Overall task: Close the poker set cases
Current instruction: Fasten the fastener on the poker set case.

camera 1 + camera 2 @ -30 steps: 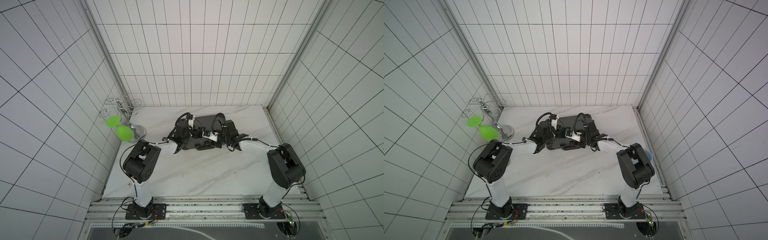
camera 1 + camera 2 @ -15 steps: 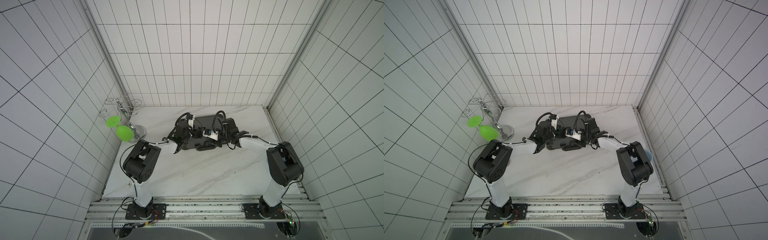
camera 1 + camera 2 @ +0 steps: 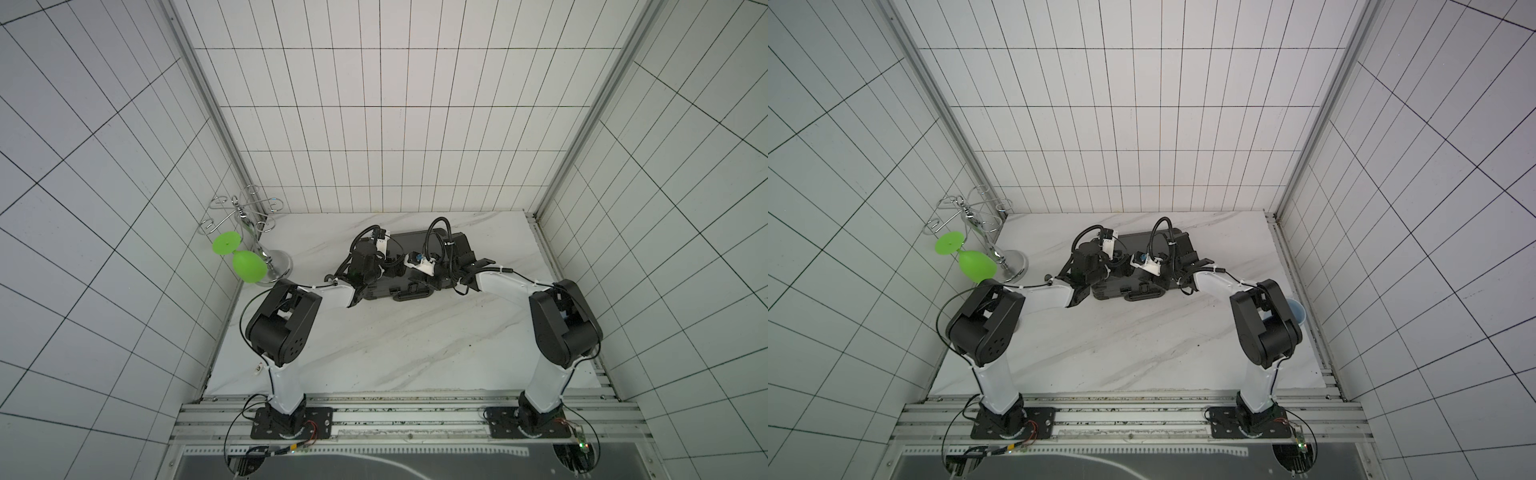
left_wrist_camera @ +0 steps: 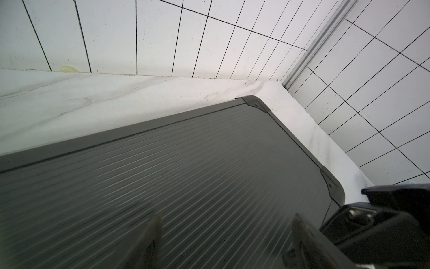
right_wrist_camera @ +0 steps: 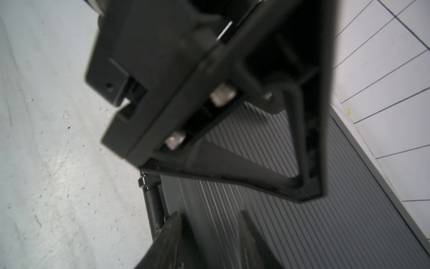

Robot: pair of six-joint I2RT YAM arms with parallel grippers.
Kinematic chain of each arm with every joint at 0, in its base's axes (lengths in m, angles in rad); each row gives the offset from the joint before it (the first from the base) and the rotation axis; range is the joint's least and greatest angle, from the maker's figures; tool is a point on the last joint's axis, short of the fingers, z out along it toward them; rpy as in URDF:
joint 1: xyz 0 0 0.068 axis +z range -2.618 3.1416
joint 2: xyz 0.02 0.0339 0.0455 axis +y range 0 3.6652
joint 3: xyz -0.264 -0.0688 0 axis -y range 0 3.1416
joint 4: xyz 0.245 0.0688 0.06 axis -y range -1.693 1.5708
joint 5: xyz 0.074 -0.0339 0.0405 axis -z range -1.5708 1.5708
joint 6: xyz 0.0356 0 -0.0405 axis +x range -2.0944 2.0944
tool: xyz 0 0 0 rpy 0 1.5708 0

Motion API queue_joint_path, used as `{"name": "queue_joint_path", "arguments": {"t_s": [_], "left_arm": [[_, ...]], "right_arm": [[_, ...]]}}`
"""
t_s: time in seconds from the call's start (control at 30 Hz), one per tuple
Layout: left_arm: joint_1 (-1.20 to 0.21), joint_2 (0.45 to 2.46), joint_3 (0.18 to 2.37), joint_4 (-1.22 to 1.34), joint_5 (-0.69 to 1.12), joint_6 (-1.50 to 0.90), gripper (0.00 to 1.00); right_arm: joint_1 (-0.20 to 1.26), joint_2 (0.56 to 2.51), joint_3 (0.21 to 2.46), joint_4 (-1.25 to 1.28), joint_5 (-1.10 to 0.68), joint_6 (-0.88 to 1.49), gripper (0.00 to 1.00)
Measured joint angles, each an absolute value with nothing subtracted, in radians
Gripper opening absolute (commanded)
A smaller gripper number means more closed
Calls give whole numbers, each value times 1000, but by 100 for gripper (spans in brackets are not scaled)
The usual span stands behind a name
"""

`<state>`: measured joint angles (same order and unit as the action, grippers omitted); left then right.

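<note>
white tiled walls close in three sides of a white marble desk. the poker set case lies flat toward the back of it, handle facing the robot's bases, with its ribbed grey lid down on the base as far as both top views show. the left gripper sits low over the lid, jaws fairly wide with nothing between them. the right gripper comes in over the front edge near the handle, jaws narrower but apart, also empty. the two work very close together above the case, so a clash between them looks the nearest risk. i judge the lid shut but cannot tell whether the latches are caught. a push off to one side could skate the case over the smooth marble toward the back wall instead of seating it, and a fingertip could slip on the ribs. at the left edge of the desk a wire rack carries a green glass, well apart from the case. a pale blue cup peeks from behind the right arm, near enough that a swinging elbow might tip it
</note>
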<state>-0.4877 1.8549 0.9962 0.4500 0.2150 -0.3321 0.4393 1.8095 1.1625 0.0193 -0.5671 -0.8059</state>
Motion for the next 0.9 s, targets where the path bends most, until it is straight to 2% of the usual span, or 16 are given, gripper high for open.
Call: {"name": "queue_joint_path", "arguments": {"t_s": [0.2,0.23,0.27,0.3,0.43,0.57,0.73,0.9], "left_arm": [[-480,1787,949,398,201,-310,93],[-479,1757,930,372,192,-305,94],[-478,1722,911,341,178,-299,97],[-477,1691,897,308,162,-294,98],[-463,1536,832,176,36,-279,98],[-379,1364,724,165,-86,-292,98],[-285,1238,574,217,-253,-308,98],[-283,1222,540,221,-361,-306,98]], "right_arm": [[415,1713,1099,213,-430,-673,61],[405,1674,1067,255,-400,-646,70],[393,1624,1028,299,-368,-609,97],[383,1579,990,338,-343,-575,99],[330,1402,802,486,-231,-468,99],[246,1292,594,593,-142,-369,99],[131,1251,417,706,-89,-262,99],[98,1282,399,784,-76,-208,99]]}}
